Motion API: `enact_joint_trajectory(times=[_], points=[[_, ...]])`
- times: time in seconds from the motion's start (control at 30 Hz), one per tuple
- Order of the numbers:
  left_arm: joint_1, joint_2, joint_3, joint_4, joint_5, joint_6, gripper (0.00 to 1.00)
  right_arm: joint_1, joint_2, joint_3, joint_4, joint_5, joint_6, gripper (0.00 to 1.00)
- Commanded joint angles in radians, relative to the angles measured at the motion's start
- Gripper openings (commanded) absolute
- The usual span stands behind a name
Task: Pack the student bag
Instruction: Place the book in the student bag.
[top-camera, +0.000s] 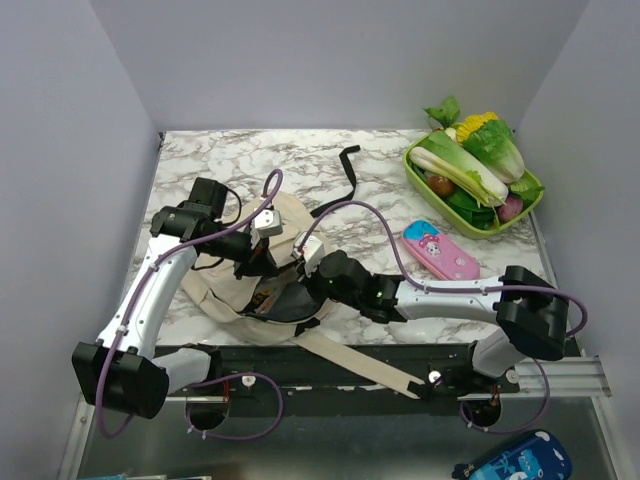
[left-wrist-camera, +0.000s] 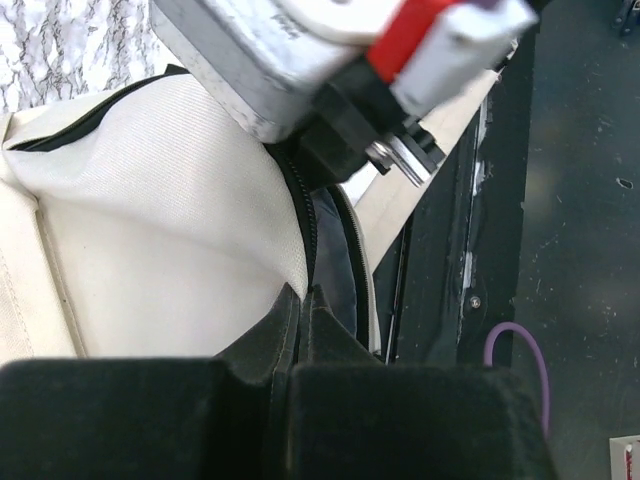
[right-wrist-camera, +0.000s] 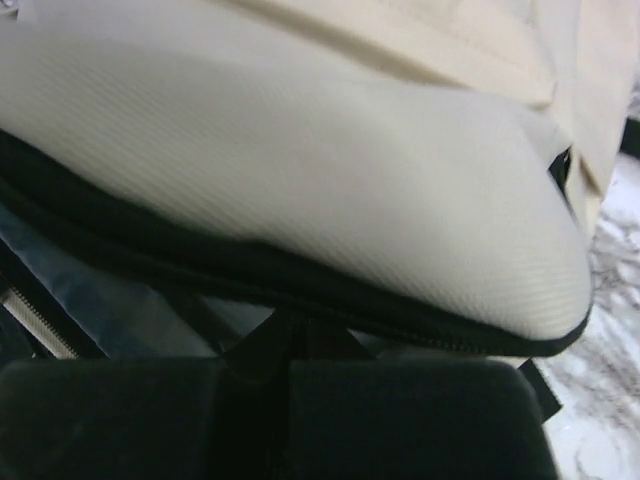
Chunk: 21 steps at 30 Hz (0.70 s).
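The student bag (top-camera: 226, 296), cream-beige with black trim, lies on the marble table between both arms, its dark-lined opening (top-camera: 287, 305) facing the near edge. Its long beige strap (top-camera: 360, 365) runs off the front edge, and a black strap (top-camera: 349, 168) lies behind it. My left gripper (top-camera: 264, 268) is shut on the bag's zipper edge (left-wrist-camera: 298, 210), seen in the left wrist view (left-wrist-camera: 303, 298). My right gripper (top-camera: 302, 274) is shut on the black rim of the opening (right-wrist-camera: 180, 255), seen in the right wrist view (right-wrist-camera: 300, 328). The two grippers are close together.
A pink pencil case (top-camera: 440, 251) lies right of the bag. A green basket of toy vegetables (top-camera: 475, 170) stands at the back right. A blue case (top-camera: 515, 460) lies below the table's front edge. The black rail (left-wrist-camera: 440, 300) runs along the front.
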<state>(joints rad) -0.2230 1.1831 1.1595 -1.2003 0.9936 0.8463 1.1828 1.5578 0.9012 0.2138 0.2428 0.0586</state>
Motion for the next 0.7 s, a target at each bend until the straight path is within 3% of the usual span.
enact_joint_trajectory(times=[0.0,0.3,0.53,0.57,0.6,0.67], points=[[-0.004,-0.028,-0.004,0.007,0.025,-0.019,0.0,-0.025,0.021,-0.051,0.108,-0.134,0.174,0.01],[-0.004,-0.023,-0.004,0.016,0.022,-0.024,0.0,-0.095,0.172,0.037,0.145,-0.217,0.251,0.01],[-0.004,-0.03,-0.024,0.021,0.005,-0.018,0.0,-0.133,0.206,0.079,0.229,-0.045,0.329,0.01],[-0.004,-0.031,-0.027,0.024,0.001,-0.018,0.0,-0.146,0.194,0.076,0.222,-0.034,0.331,0.06],[-0.004,-0.033,-0.032,0.022,-0.004,-0.018,0.0,-0.153,0.158,0.068,0.21,-0.028,0.343,0.22],[-0.004,-0.036,-0.038,0.019,-0.006,-0.007,0.0,-0.17,0.104,0.044,0.171,-0.071,0.339,0.39]])
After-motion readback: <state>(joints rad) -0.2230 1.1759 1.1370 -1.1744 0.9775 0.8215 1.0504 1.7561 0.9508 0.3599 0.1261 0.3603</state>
